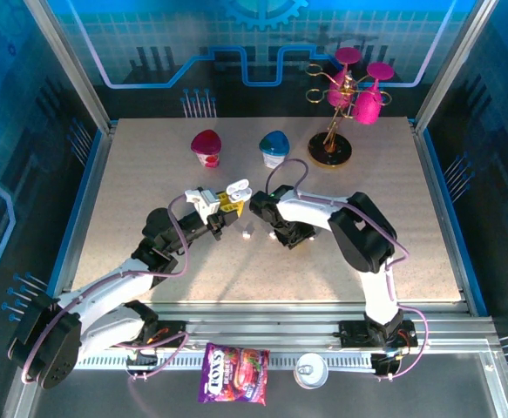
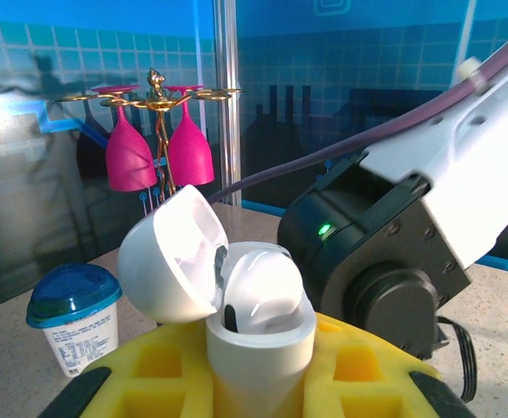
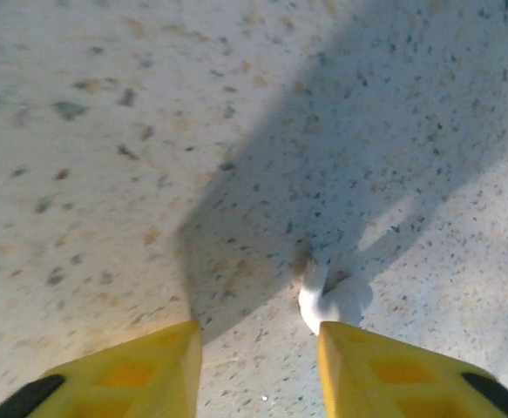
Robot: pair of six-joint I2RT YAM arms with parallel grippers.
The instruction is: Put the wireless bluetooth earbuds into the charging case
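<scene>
My left gripper is shut on the white charging case, which stands upright between its yellow fingers. The case's lid is flipped open to the left, and a rounded white shape sits in the opening. One small white earbud lies on the table just past the tip of my right gripper's right-hand finger. The right gripper hangs low over the table, open, with bare tabletop between its jaws. From above, that earbud lies right beside the right gripper's fingers, and the right gripper is close beside the case.
At the back of the table stand a pink-lidded cup, a blue-lidded cup and a gold rack with pink glasses. A candy bag and a can lie in front of the bases. The right arm's wrist is close behind the case.
</scene>
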